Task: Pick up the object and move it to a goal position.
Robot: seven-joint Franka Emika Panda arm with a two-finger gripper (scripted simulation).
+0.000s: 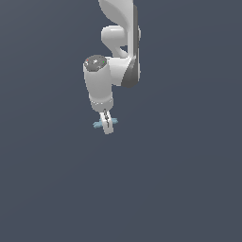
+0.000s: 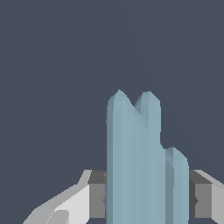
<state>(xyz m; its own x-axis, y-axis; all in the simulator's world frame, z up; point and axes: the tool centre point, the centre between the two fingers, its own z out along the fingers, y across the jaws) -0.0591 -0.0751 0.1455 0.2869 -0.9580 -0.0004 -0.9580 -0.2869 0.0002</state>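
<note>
Surface: a plain, flat, dark slate-blue ground [image 1: 189, 189] filled both views from edge to edge; no markings, seams or edges showed on it, and whether it was a table or a floor could not be told.

Room: no walls, furniture or other items appeared in either view; the backdrop was the same even slate-blue tone.

Arm: a white Panda arm [image 1: 118, 56] with dark grey joint bands entered from the top of the exterior view and bent down toward the middle of the picture.

Hand: the white hand [image 1: 108, 124] pointed downward in the exterior view; its fingers [image 2: 74, 203] sat against either side of the object, clenched on it, with grey pads pressed to its flanks in the wrist view.

Object, look: the object [image 2: 140, 166] was a small, light blue, flat and elongated piece with a faceted surface and an irregular outline; in the wrist view one end split into two blunt rounded points, with a lower stepped shoulder on one side.

Object, place: it sat crosswise between the fingers, its pale blue ends [image 1: 99, 124] sticking out on both sides of the hand in the exterior view; whether it touched the ground or hung above it could not be told.
</note>
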